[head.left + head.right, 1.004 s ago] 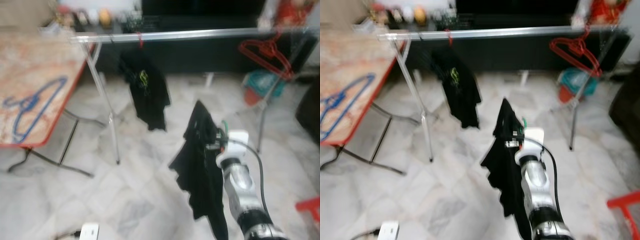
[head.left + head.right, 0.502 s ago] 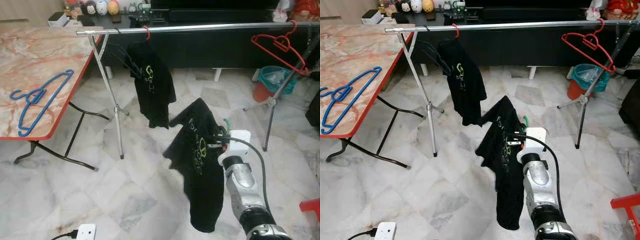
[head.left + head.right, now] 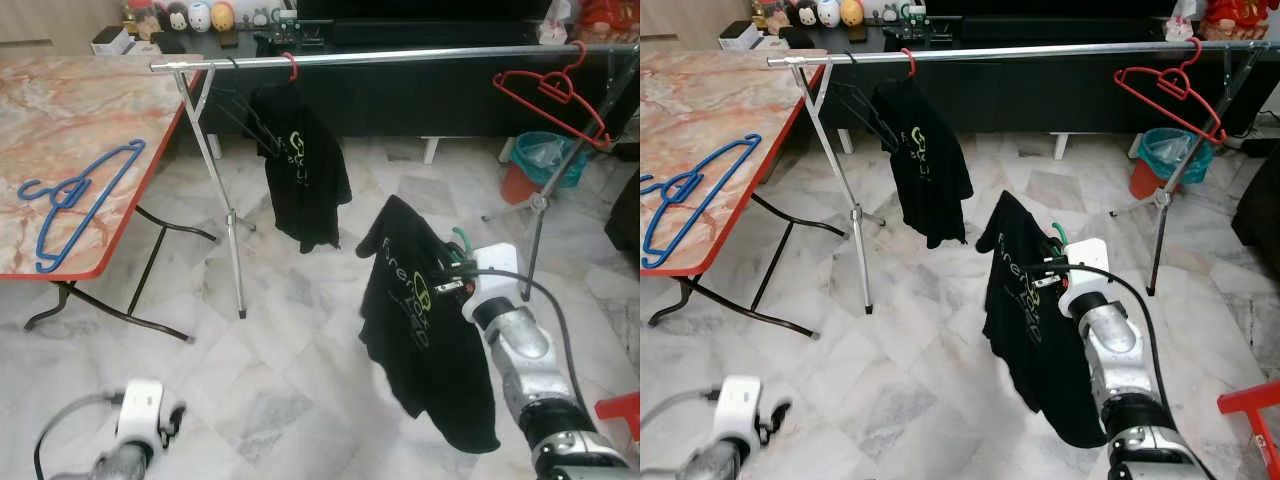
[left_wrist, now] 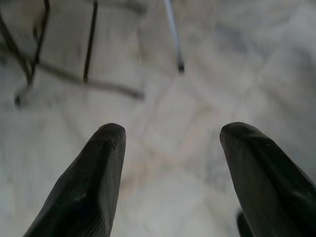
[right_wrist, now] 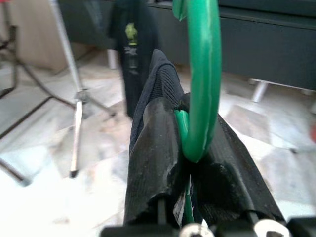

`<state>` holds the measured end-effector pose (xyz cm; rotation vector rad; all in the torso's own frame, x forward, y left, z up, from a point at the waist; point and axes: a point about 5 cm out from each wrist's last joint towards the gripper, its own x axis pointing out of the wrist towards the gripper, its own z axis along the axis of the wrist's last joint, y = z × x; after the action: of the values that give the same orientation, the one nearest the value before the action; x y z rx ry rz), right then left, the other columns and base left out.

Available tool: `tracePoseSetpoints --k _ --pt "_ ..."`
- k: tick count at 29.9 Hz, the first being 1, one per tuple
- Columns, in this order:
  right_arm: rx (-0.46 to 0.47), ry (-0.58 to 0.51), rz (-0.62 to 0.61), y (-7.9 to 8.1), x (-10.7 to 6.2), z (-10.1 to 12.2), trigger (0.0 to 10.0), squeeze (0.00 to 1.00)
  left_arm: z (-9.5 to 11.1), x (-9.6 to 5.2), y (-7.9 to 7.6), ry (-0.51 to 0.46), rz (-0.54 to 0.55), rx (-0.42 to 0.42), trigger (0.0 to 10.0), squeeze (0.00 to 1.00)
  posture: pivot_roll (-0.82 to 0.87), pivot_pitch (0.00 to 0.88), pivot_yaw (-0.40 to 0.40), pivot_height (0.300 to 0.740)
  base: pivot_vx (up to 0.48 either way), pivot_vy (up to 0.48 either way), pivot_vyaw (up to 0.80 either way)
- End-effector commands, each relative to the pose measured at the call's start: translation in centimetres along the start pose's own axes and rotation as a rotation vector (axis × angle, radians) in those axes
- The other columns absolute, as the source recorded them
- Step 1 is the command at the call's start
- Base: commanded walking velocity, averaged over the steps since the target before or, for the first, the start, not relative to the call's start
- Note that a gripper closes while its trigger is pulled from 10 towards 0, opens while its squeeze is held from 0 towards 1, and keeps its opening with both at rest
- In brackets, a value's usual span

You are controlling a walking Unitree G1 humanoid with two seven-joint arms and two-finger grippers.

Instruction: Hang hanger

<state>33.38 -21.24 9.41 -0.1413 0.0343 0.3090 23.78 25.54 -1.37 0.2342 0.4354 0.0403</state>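
A green hanger (image 5: pixel 203 74) carries a black T-shirt (image 3: pixel 425 330) with a green logo, and my right gripper (image 3: pixel 447 278) is shut on the hanger's neck. It holds them in mid-air above the floor, in front of and below the silver clothes rail (image 3: pixel 420 55). On the rail hang another black shirt (image 3: pixel 303 170) on a red hanger and an empty red hanger (image 3: pixel 550 88). My left arm (image 3: pixel 138 420) is low at the bottom left. The left gripper (image 4: pixel 170 143) is open over bare floor.
A marble-topped folding table (image 3: pixel 60 110) at the left holds a blue hanger (image 3: pixel 78 195). The rail's legs (image 3: pixel 233 250) stand on the marble floor. A teal and red bin (image 3: pixel 535 165) sits behind the right leg. A red stool corner (image 3: pixel 622 412) is at the right edge.
My right arm has carried the hanger and shirt rightwards and slightly up, and the shirt has swung. My left arm has risen into sight at the bottom left.
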Motion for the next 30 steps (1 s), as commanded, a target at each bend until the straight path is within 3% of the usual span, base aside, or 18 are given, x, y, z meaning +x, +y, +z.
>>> tracePoseSetpoints --k 1,5,6,8,10,17,18,19,30 --pt "-0.009 -0.033 0.073 -0.1 0.4 1.2 10.0 0.00 1.2 0.4 -0.5 -0.050 -0.060 0.048 10.0 0.00 0.01 0.068 -0.005 0.740 0.000 0.000 0.00" --pt "-0.016 -0.021 0.150 0.1 0.4 1.3 10.0 0.00 2.8 0.9 -0.6 -0.107 -0.096 0.062 10.0 0.00 0.01 0.066 -0.003 0.740 0.000 0.000 0.00" --pt "-0.028 0.001 0.253 0.6 0.3 1.2 10.0 0.00 4.6 1.3 -1.1 -0.171 -0.158 0.081 10.0 0.00 0.01 0.067 -0.005 0.740 0.000 0.000 0.00" --pt "-0.020 0.019 0.324 1.0 0.1 1.0 10.0 0.00 5.5 1.5 -1.4 -0.203 -0.191 0.091 10.0 0.00 0.01 0.067 -0.005 0.740 0.000 0.000 0.00" --pt "-0.032 0.055 0.462 1.9 -0.2 0.6 10.0 0.00 7.8 1.7 -2.0 -0.274 -0.264 0.131 10.0 0.00 0.01 0.069 -0.008 0.740 0.000 0.000 0.00" --pt "-0.028 0.074 0.582 2.7 -0.4 0.5 10.0 0.00 10.3 1.4 -3.0 -0.349 -0.377 0.206 10.0 0.00 0.01 0.067 -0.009 0.740 0.000 0.000 0.00" --pt "-0.026 0.078 0.592 2.8 -0.4 0.5 10.0 0.00 10.8 1.3 -3.2 -0.365 -0.405 0.214 10.0 0.00 0.01 0.066 -0.009 0.740 0.000 0.000 0.00" --pt "-0.027 0.093 0.638 3.0 -0.3 0.6 10.0 0.00 12.3 0.4 -4.2 -0.401 -0.522 0.233 10.0 0.00 0.01 0.066 -0.011 0.740 0.000 0.000 0.00" --pt "-0.018 0.095 0.835 4.0 -0.4 1.3 10.0 0.00 15.1 -1.5 -5.8 -0.467 -0.733 0.240 10.0 0.00 0.02 0.050 -0.013 0.740 0.000 0.000 0.00"
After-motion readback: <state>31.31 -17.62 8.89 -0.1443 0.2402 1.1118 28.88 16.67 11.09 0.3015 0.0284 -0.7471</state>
